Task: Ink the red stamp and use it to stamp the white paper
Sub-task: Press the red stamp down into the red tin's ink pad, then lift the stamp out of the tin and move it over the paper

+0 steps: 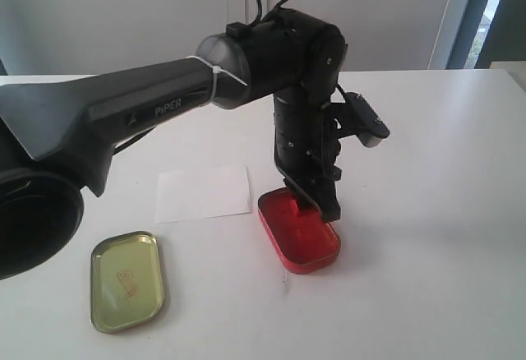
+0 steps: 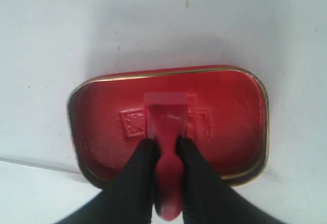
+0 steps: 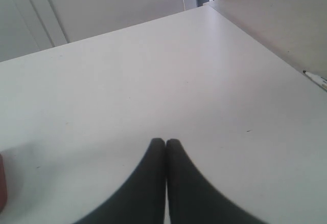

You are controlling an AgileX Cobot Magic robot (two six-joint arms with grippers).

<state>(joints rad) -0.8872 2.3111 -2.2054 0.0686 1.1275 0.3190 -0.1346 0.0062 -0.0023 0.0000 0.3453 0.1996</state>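
My left gripper is shut on the narrow handle of the red stamp, whose block base rests on or just above the pad of the open red ink tin. From outside, the left gripper stands upright over the ink tin; part of the stamp shows just below the fingers there. The white paper lies flat just left of the tin, plain as far as I can see. My right gripper is shut and empty above bare white table, and does not show in the exterior view.
A gold-coloured tin lid lies inside up near the front left. The left arm's long black link crosses above the table's left side. A pen tip lies at the far table edge in the right wrist view.
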